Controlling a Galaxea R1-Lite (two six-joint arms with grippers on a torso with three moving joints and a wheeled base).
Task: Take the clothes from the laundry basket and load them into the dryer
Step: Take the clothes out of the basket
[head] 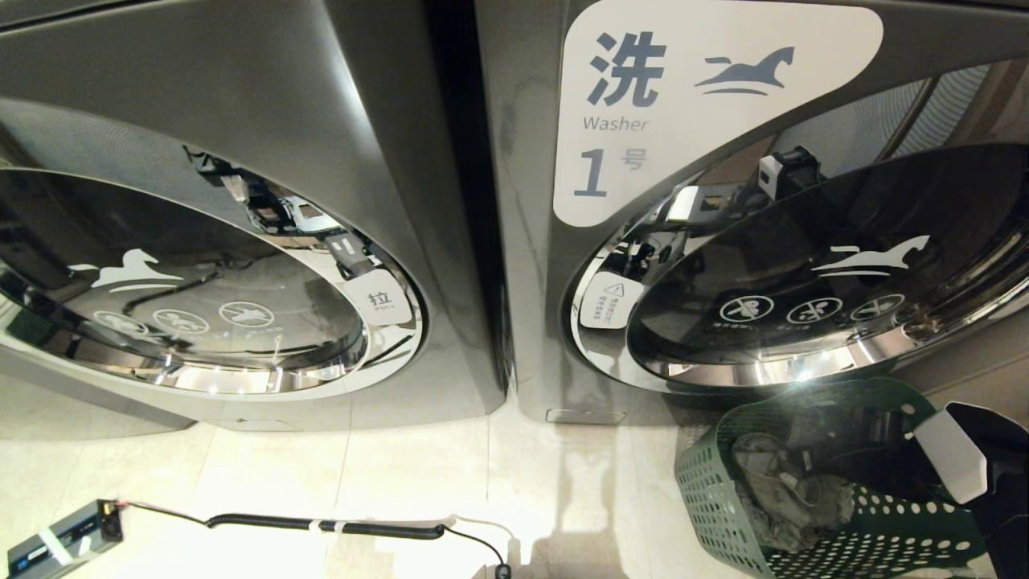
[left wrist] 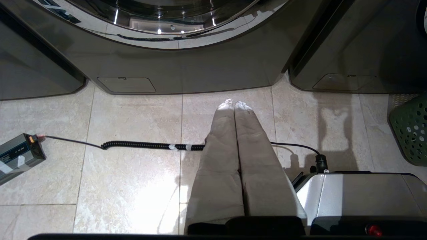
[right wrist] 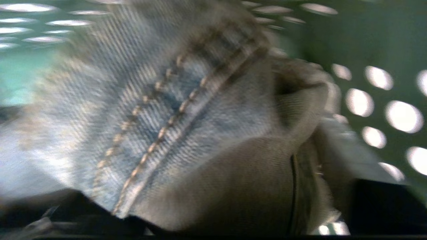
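Down at the floor's right edge in the head view, the basket [head: 804,515] stands before the washer [head: 723,241], clothes [head: 784,490] heaped inside. The right arm [head: 965,458] reaches into it, cut off by the frame. Its gripper is hidden; denim [right wrist: 160,110] fills the blurred right wrist view, so the grip cannot be told. The left gripper [left wrist: 234,106] hangs closed over the tiles.
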